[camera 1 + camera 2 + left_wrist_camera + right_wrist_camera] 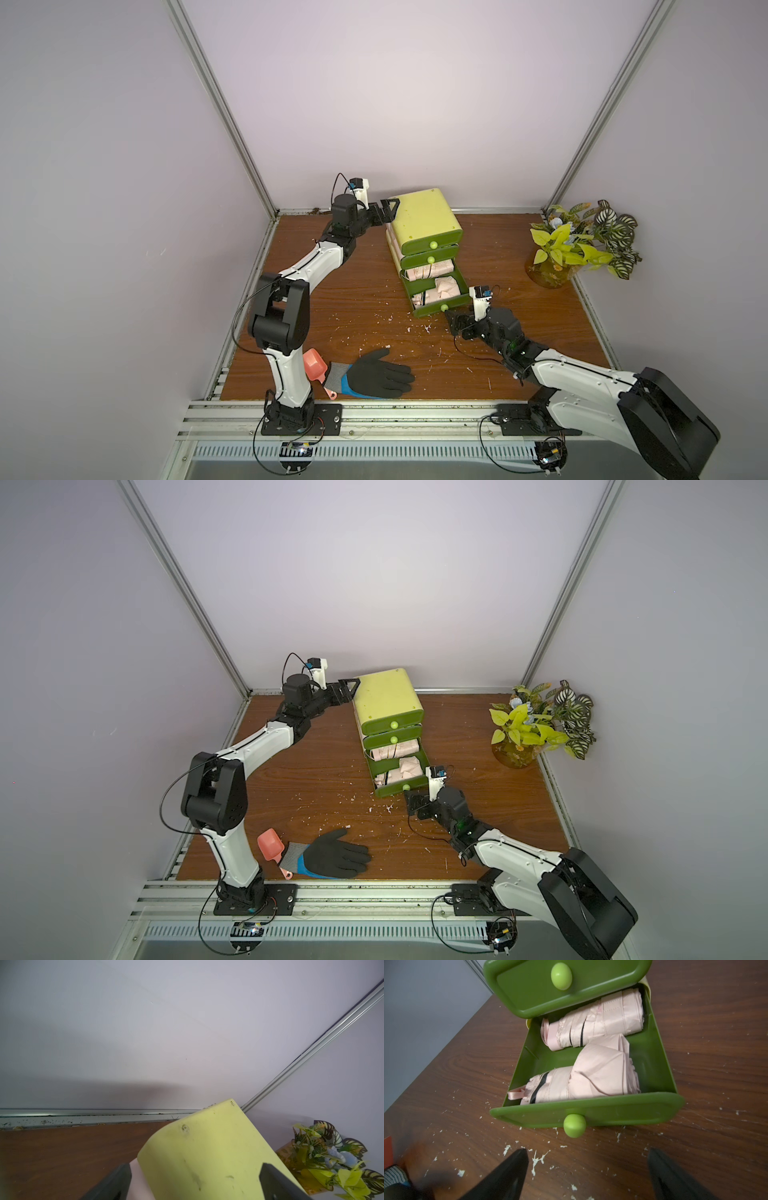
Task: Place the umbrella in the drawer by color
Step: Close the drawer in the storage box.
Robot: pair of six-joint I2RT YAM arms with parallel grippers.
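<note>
Pink folded fabric umbrellas (581, 1078), two of them, are seen lying side by side in the pulled-out dark green bottom drawer (660, 1068) of the yellow-green plastic drawer cabinet (424, 220) on the brown wooden table (332, 299). The right gripper (587, 1150) is held wide open and empty just before that drawer's light-green round knob (574, 1125). The left gripper (194, 1164) is spread wide at the cabinet's upper rear corner, with nothing clasped.

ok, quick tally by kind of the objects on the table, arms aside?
pink umbrellas: 2, both in the open drawer
drawer unit: 1
black glove: 1
pink scoop: 1
potted plant: 1
Total: 6
</note>
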